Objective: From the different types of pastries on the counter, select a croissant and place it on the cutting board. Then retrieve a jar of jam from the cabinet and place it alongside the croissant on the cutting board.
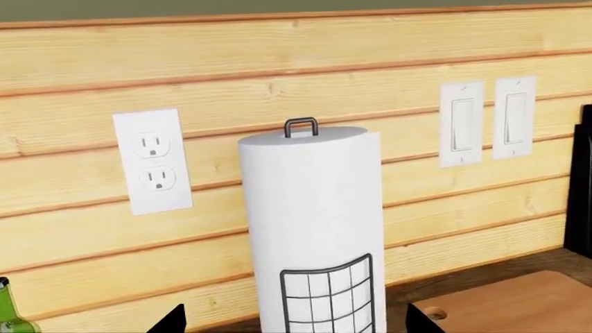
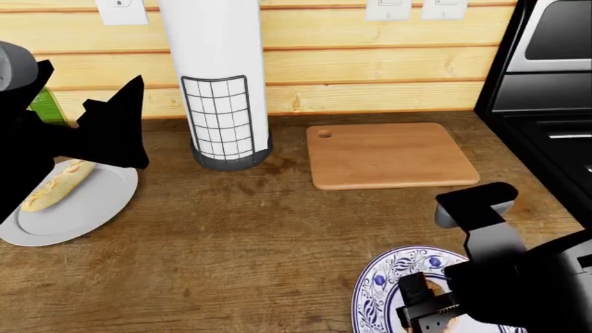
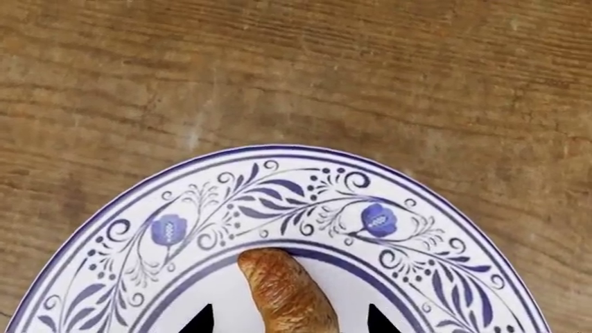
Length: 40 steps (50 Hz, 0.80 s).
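The right gripper (image 3: pixel 287 326) hangs over the croissant (image 3: pixel 287 291) on its blue-patterned plate (image 3: pixel 277 201), jaws apart either side, nothing grasped yet. The board (image 2: pixel 393 156) on the table (image 2: pixel 231 243) lies bare — no jam seen. Left jaws: open and empty. No readable writing anywhere.

Light is bright and even in all 3 views. A soft shadow lies beside the cutting board (image 2: pixel 393 154). All views are sharp, without glare.
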Tool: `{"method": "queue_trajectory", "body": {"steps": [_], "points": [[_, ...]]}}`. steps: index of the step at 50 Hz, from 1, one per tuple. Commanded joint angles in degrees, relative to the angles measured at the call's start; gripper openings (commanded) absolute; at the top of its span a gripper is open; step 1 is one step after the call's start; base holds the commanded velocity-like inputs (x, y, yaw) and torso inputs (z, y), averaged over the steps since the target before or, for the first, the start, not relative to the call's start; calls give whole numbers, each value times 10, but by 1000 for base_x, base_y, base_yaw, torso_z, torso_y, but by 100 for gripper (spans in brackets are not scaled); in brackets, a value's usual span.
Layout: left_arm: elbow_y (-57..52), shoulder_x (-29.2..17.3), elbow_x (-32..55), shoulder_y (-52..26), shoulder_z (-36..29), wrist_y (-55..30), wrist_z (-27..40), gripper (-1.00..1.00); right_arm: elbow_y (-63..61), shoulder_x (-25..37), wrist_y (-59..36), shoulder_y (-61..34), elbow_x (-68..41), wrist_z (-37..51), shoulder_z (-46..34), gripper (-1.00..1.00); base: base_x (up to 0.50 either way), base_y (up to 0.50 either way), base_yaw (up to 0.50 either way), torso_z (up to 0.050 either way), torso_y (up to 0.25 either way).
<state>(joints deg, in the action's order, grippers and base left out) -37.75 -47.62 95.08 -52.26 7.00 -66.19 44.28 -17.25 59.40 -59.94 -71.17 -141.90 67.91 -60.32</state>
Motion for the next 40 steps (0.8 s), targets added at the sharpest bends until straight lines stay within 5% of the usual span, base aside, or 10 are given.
{"method": "queue_trajectory", "body": {"steps": [1, 29, 40], "points": [[1, -3, -2, 1, -2, 4, -2, 100, -1, -3, 6, 15, -12, -1, -10, -100, 0, 0, 0, 0, 0], [3, -10, 4, -5, -9, 15, 1, 100, -26, 5, -16, -152, -106, 111, 0, -100, 0, 0, 0, 0, 0], [-1, -10, 5, 0, -9, 21, 1, 100, 34, -51, -43, -252, 16, 55, 100, -100, 0, 0, 0, 0, 0]]}}
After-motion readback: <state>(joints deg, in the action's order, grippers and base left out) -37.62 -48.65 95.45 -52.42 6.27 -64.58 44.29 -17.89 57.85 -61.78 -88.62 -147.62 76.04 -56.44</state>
